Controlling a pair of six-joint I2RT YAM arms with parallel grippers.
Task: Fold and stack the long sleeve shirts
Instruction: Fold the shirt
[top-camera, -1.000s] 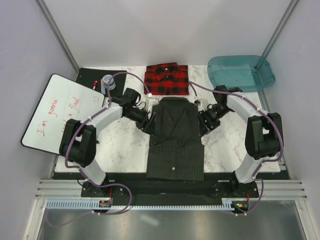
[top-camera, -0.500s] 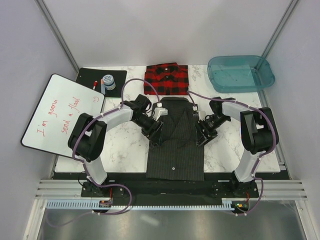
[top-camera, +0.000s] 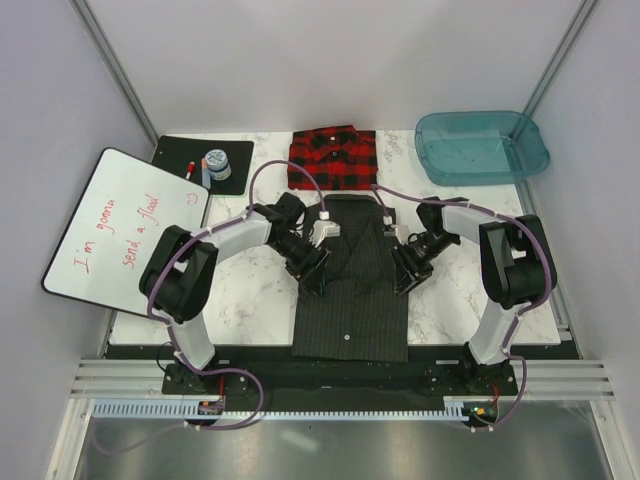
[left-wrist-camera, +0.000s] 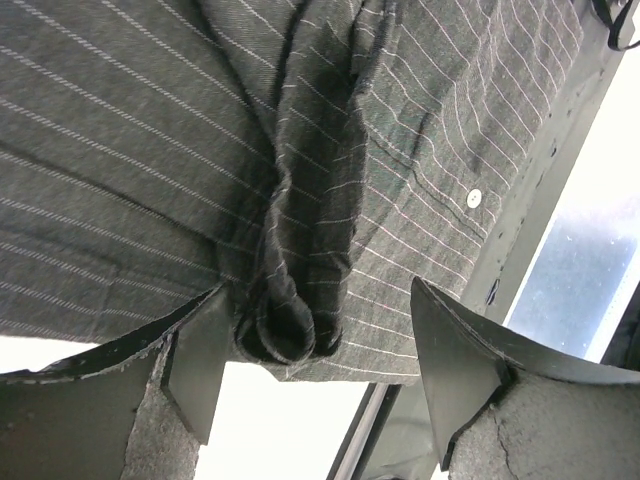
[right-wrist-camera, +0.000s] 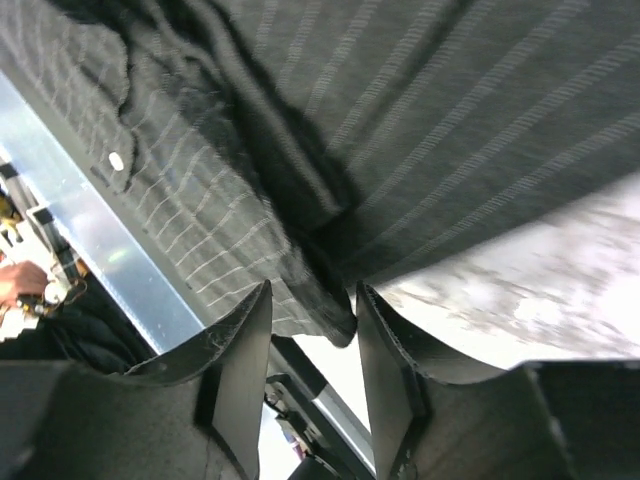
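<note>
The dark pinstriped long sleeve shirt (top-camera: 350, 300) lies flat down the middle of the table, collar at the far end. The red-and-black plaid shirt (top-camera: 333, 158) sits folded just beyond it. My left gripper (top-camera: 312, 276) is at the pinstriped shirt's left edge. Its jaws stand wide open, and the rolled cloth edge (left-wrist-camera: 285, 335) lies between them beside the left finger (left-wrist-camera: 200, 365). My right gripper (top-camera: 405, 272) is at the right edge, its jaws narrowed but apart. A fold of the shirt (right-wrist-camera: 335, 310) hangs between them and touches one finger (right-wrist-camera: 385, 370).
A teal plastic tub (top-camera: 482, 146) stands at the far right. A whiteboard (top-camera: 120, 225) overhangs the table's left side, with a black mat (top-camera: 180, 152) holding a marker and a small pot (top-camera: 215, 162) behind it. A black strip (top-camera: 250, 355) runs along the near edge.
Both grippers moved toward the near edge along the pinstriped shirt's sides and in onto its edges. The right jaws have narrowed around the cloth.
</note>
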